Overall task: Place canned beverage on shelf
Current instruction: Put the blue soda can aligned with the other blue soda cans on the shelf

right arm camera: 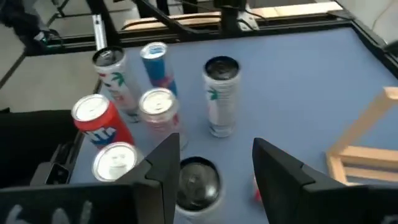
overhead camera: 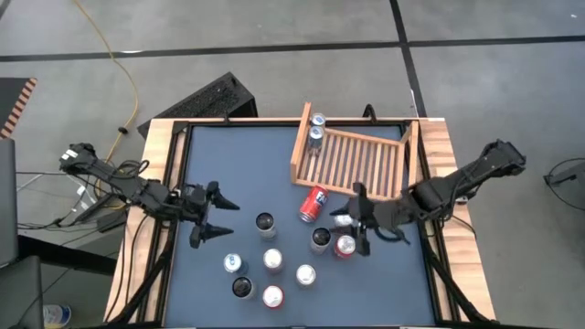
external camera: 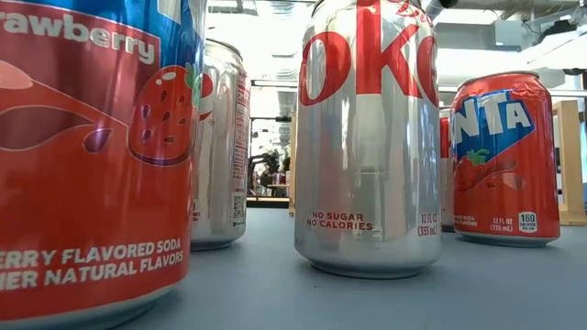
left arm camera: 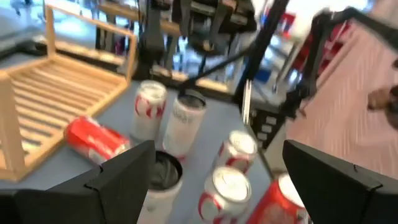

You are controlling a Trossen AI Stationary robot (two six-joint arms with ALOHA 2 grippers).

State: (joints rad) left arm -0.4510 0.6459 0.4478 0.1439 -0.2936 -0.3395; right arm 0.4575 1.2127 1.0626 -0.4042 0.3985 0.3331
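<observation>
**Right gripper over dark-topped can; shelf holds two cans**

Right gripper point(overhead camera: 361, 222) hovers high near the table's point(overhead camera: 228, 164) middle-right, fingers spread. In the right wrist view a dark-topped can point(right arm camera: 198, 182) shows between the two fingers point(right arm camera: 163, 163), below them; they do not touch it. In the high view the same can point(overhead camera: 320, 239) stands just beside a red can point(overhead camera: 345, 246).

Shelf point(overhead camera: 358, 163) lies at the far right of the table, slatted base up. Two cans point(overhead camera: 316, 129) stand in its far left corner, touching or nearly so. A red can point(overhead camera: 313, 203) lies on its side just in front of the shelf's near edge.

Left gripper point(overhead camera: 215, 217) hovers at the left side, fingers spread wide, holding nothing. Loose cans stand in a cluster point(overhead camera: 272, 274) at the near middle of the table.
</observation>
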